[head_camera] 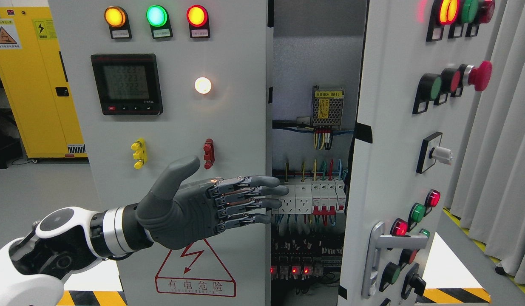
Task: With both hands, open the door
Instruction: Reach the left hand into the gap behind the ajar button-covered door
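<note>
Left door [168,140] filling the frame's left and centre, closed, with three lamps along its top. Right door [390,170] at frame right, swung ajar, exposing cabinet wiring [313,199] between. Left hand [202,204] entering from lower left, fingers [266,182] straight and spread, empty, tips at the left door's inner edge.

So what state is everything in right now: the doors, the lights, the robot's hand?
Right door: swung open, wiring visible inside.
Left door: shut or nearly so.
Left hand: fingers extended, tips at the left door's edge, holding nothing.
Amber lamp, green lamp, red lamp: lit.
White lamp: lit.
Meter display: on.
Door handle: untouched.
Right hand: out of view.
</note>
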Robot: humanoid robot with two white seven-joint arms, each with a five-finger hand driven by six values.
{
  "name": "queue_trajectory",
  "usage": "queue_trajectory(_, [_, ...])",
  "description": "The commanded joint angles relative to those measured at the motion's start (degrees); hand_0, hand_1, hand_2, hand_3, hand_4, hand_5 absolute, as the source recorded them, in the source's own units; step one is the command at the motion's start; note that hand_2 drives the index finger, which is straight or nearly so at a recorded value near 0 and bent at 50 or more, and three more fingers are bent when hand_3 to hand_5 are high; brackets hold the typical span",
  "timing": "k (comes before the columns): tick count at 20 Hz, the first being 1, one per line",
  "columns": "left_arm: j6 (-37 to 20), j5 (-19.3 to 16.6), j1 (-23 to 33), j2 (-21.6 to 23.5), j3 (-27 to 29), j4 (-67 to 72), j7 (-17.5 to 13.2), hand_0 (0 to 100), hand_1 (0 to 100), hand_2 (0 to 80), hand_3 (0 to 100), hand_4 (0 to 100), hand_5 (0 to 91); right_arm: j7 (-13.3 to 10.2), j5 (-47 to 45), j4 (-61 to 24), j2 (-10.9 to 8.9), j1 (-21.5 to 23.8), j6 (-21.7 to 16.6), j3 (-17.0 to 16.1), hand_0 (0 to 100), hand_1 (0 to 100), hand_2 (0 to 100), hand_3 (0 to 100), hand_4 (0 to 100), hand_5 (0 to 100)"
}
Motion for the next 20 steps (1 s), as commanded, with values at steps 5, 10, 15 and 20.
queue_trajectory(5, [2.67, 1.24, -11.81, -17.61, -6.99, 20.99, -0.72, 0, 0, 0.0, 0, 0, 0.0, 0.01, -1.41, 0.00, 0.00, -0.01, -0.01, 0.00, 26, 0, 0, 0, 0, 0])
queue_trajectory(10, [5.48, 0.98, -12.52, -22.89, -7.08, 21.79, -0.63, 0, 0, 0.0, 0, 0, 0.0, 0.01, -1.32, 0.00, 0.00, -0.01, -0.01, 0.00, 26, 0, 0, 0, 0, 0])
queue_trajectory(15, [6.54, 1.15, -16.47, -29.66, -7.51, 26.19, -0.63, 0, 0, 0.0, 0, 0, 0.0, 0.01, -1.32, 0.00, 0.00, 0.08, -0.01, 0.00, 26, 0, 0, 0, 0, 0])
queue_trajectory(20, [7.59, 1.33, -16.74, -31.07, -7.51, 25.58, -0.63, 0, 0, 0.0, 0, 0, 0.0, 0.01, -1.41, 0.00, 0.00, -0.01, -0.01, 0.00, 26, 0, 0, 0, 0, 0])
